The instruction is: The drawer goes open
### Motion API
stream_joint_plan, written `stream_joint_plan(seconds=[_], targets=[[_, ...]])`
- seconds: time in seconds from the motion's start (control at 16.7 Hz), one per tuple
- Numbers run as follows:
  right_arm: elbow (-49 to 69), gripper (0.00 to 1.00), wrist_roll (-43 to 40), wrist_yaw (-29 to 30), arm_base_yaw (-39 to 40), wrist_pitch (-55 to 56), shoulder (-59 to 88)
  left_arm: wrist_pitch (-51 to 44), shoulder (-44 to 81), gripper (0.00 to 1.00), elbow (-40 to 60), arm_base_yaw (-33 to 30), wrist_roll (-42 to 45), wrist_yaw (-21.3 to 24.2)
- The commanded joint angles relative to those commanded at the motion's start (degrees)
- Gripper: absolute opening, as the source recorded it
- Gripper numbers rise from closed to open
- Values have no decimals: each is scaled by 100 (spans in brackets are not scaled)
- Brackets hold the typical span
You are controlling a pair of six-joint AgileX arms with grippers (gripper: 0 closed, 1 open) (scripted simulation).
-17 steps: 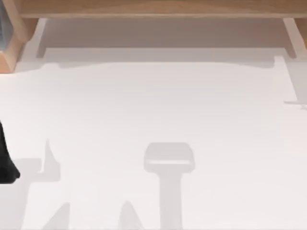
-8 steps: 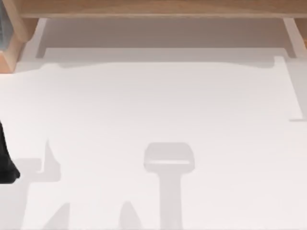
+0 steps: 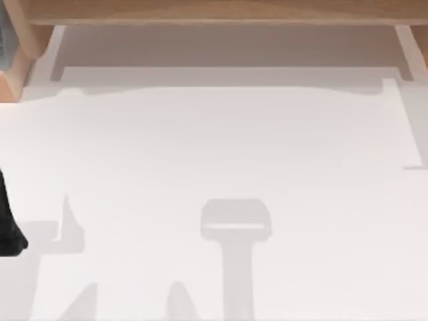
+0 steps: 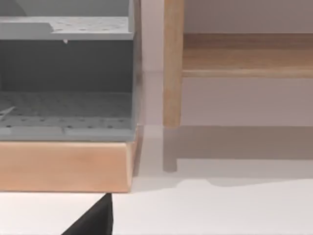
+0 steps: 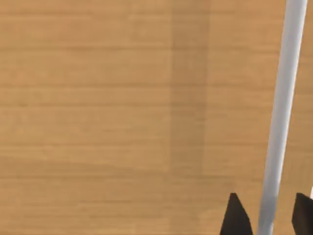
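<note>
- Step in hand: right gripper (image 5: 266,215), fingers apart, straddling slim pale-grey bar handle (image 5: 281,117) against light-brown wooden drawer front (image 5: 122,112); not yet clamped
- Next, by judgement: close on handle; pull straight out
- Left arm (image 3: 9,224) parked at table's left edge; jaw state cannot be told

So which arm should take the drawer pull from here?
Right. In its wrist view the right gripper has its jaws either side of the grey handle bar on the wooden drawer front. The left arm sits parked at the table's left edge.
</note>
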Motion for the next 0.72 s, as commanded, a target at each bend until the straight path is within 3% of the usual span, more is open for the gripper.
stream_joint_plan(seconds=[0.36,0.72], targets=[[0,98,0,0,0,0,0,0,0,100,0,0,0,0],[0,100,0,0,0,0,0,0,0,100,0,0,0,0]])
